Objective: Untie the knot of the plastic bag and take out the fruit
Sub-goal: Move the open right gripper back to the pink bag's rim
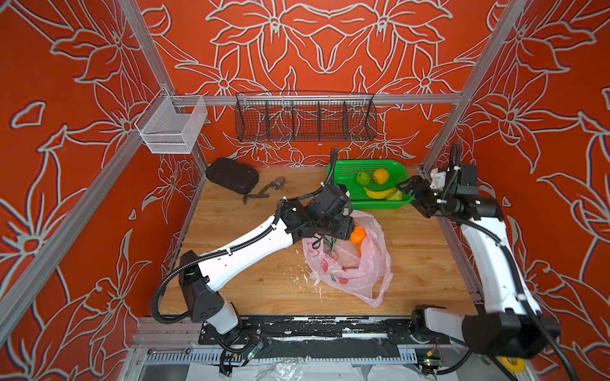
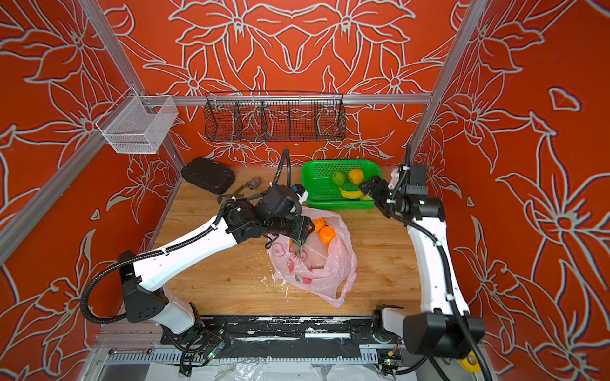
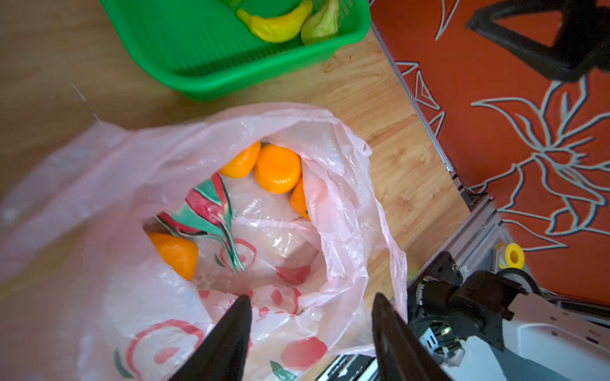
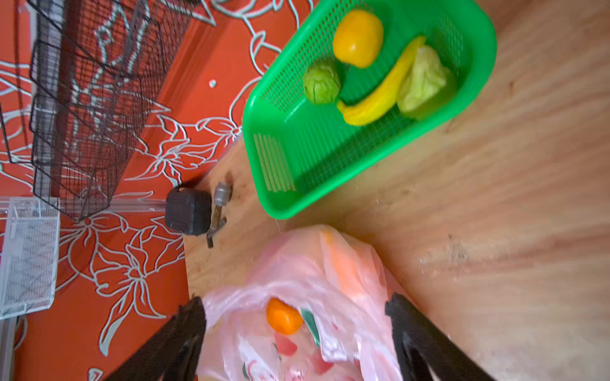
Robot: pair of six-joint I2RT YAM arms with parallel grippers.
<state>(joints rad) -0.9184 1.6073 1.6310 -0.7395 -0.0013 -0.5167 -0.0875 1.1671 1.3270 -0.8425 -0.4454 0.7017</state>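
Observation:
The plastic bag (image 1: 356, 270) lies on the wooden table with its mouth spread wide; the knot is out of view. Fruit shows inside the bag: oranges (image 3: 277, 168) (image 3: 176, 254) and a pink-and-green dragon fruit (image 3: 204, 204). My left gripper (image 3: 310, 298) hovers over the bag's mouth (image 2: 303, 237), jaws apart, with the near rim of the bag between the fingertips. My right gripper (image 1: 404, 186) hangs open at the near right corner of the green basket (image 1: 363, 162), holding nothing. The basket holds a green fruit (image 1: 363, 177), a yellow-orange one (image 1: 380, 175), a banana (image 1: 379, 193) and a pale green one (image 1: 394, 196).
A black pad (image 1: 232, 174) and a metal tool (image 1: 264, 193) lie at the table's back left. A black wire rack (image 1: 305, 120) and a white mesh bin (image 1: 171, 127) hang on the frame rail. White flecks dot the wood left of the bag.

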